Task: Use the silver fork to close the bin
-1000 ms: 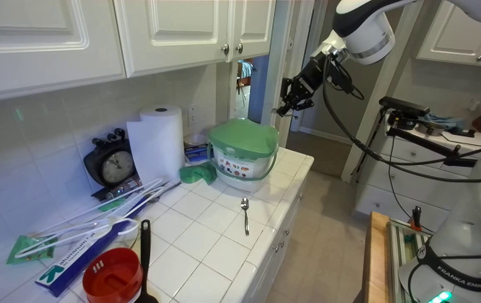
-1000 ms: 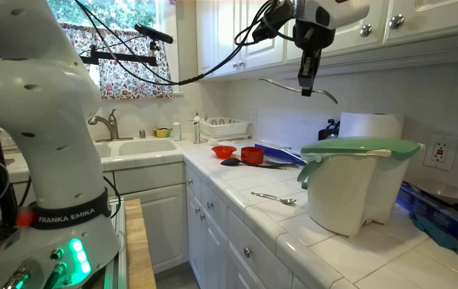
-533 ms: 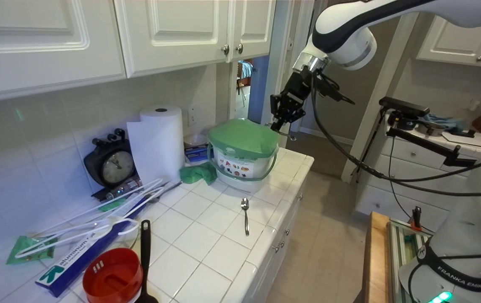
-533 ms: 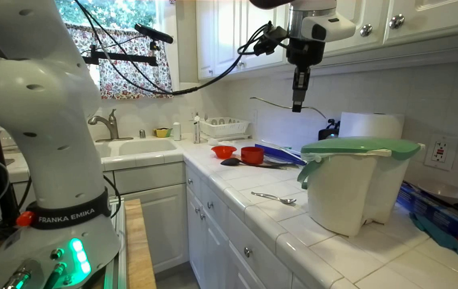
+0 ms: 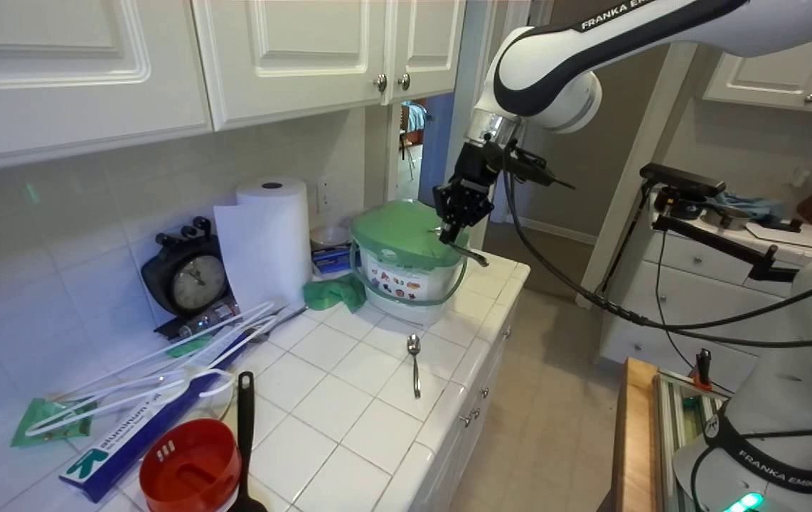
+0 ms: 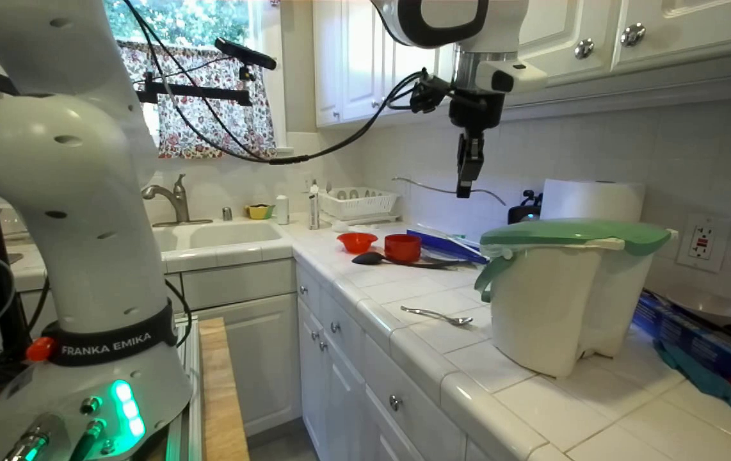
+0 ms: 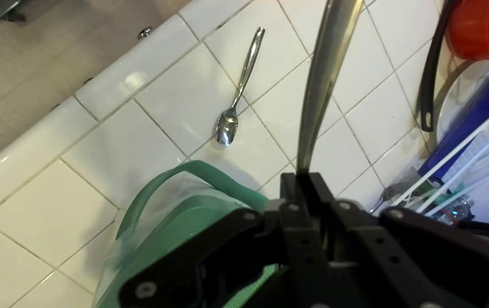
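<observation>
Pinched in my gripper [image 7: 305, 179] is a slim shiny utensil, taken as the silver fork [image 7: 323, 77]; its tines cannot be made out. In the wrist view its metal length rises from the fingertips. Held crosswise, the fork [image 6: 420, 182] sticks out on both sides of the fingers in an exterior view. The bin [image 6: 545, 307] is a whitish tub standing on the tiled counter, its green lid [image 6: 570, 232] lying down over the top. In an exterior view my gripper [image 5: 447, 238] overlaps the lid's right side; no contact can be told. Part of the lid [image 7: 184, 222] shows beneath my jaws.
A spoon [image 5: 414, 355] lies on the counter in front of the bin. A paper towel roll [image 5: 274, 235] stands beside it. Further along are white hangers [image 5: 164, 370], a foil box [image 5: 143, 434], a red cup [image 5: 189, 466] and a black utensil [image 5: 245, 419]. Cabinets [image 6: 679, 32] hang overhead.
My gripper has come down with the fork still in it, shifting left in both exterior views. The bin, its lid and the spoon stay where they were.
</observation>
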Tool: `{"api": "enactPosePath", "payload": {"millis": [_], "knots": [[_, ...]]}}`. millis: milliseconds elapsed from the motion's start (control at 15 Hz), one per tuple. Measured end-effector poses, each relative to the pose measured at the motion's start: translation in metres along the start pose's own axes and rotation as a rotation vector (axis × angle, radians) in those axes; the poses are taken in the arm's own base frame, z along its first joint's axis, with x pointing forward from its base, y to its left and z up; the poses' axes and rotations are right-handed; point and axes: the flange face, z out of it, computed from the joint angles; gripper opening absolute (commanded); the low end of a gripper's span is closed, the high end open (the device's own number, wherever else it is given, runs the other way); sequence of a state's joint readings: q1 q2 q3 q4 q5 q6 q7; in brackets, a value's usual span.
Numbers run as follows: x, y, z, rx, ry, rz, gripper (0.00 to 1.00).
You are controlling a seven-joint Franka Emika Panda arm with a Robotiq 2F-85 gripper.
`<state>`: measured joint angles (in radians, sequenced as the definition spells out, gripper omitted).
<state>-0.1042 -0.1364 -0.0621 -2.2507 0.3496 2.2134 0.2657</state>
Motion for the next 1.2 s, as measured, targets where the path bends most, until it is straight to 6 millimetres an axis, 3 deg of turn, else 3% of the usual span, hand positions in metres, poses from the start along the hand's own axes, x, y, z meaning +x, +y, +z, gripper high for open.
{"api": "enactPosePath", "payload": {"millis": [600,1200], "knots": [[-0.003,-0.032,0.051,-0.111,-0.040,-0.137,0.04],[0.002,-0.040,0.097,-0.207,-0.050,-0.245,0.04]]}}
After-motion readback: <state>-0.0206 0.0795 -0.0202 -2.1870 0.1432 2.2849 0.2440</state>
